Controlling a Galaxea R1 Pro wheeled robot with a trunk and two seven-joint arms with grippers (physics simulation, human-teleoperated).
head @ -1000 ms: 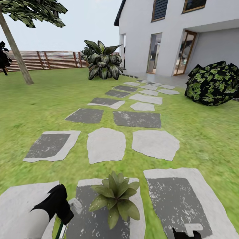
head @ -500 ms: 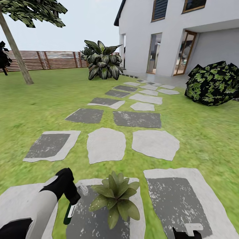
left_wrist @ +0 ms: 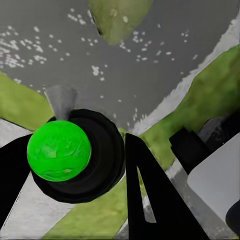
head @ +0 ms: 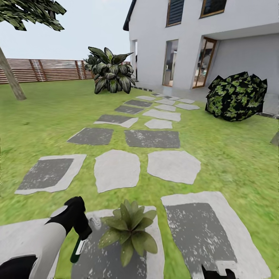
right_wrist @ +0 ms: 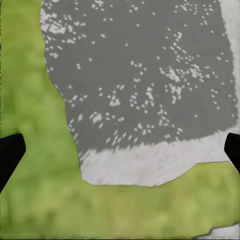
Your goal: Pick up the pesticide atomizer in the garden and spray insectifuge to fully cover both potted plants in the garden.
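Green lawn and grey stepping stones (head: 116, 169) surround me; my left gripper (head: 79, 226) clamps the slim dark-green spray bottle (head: 76, 250) beside the speckled potted rosette (head: 128, 231), ready for spraying. My right gripper's (right_wrist: 120, 150) fingers stand wide apart.

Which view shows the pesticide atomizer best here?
The head view: the pesticide atomizer hangs from the left gripper beside the potted plant, green head up. The left wrist view shows it end-on, between the fingers.
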